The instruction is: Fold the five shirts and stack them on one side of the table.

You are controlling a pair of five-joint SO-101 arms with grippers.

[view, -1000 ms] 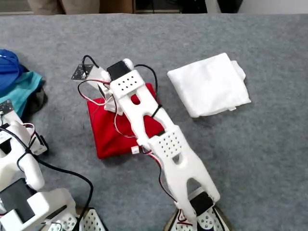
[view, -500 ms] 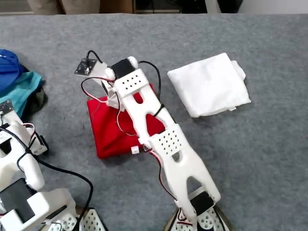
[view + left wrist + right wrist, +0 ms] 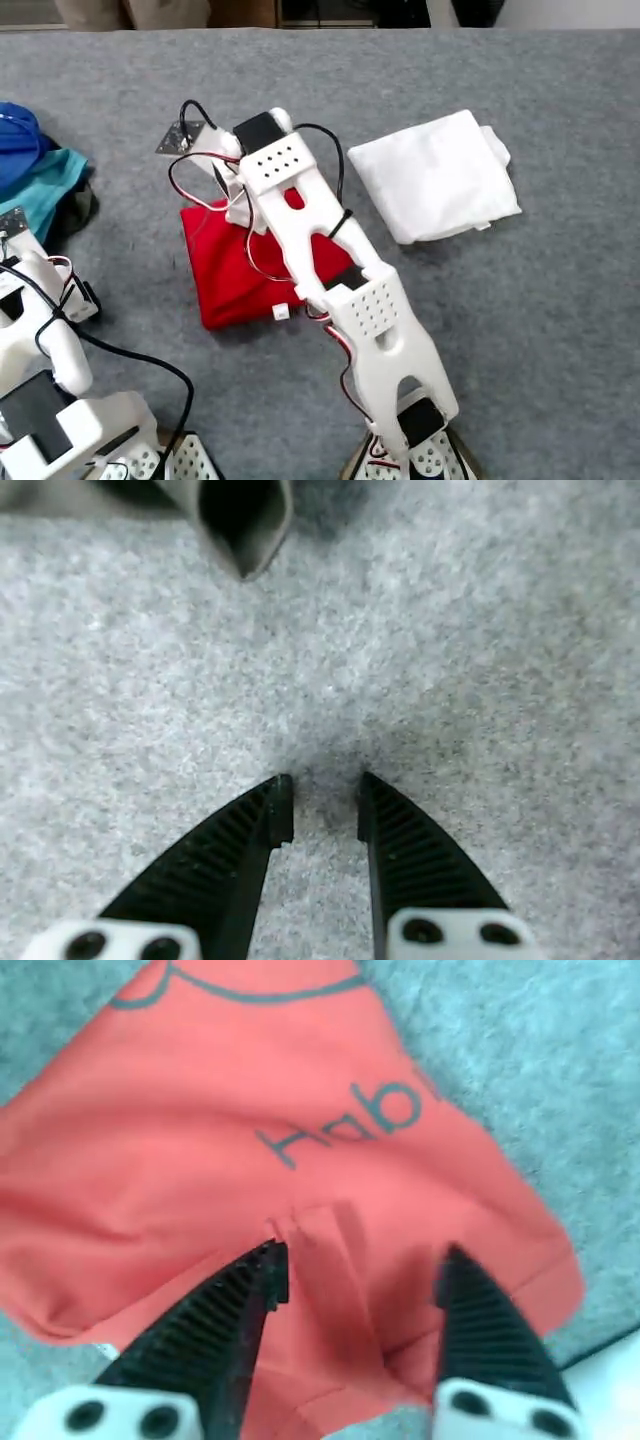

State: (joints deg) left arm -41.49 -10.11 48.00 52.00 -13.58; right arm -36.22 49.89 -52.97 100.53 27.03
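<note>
Two wide-spread fingers of the right gripper straddle a raised crease in the red shirt — contact unclear.

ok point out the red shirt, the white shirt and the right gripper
red shirt [image 3: 225, 275], high view, bare part beside the arm
white shirt [image 3: 435, 175], high view, its middle
right gripper [image 3: 362, 1265], right wrist view, midway between fingertips
</note>
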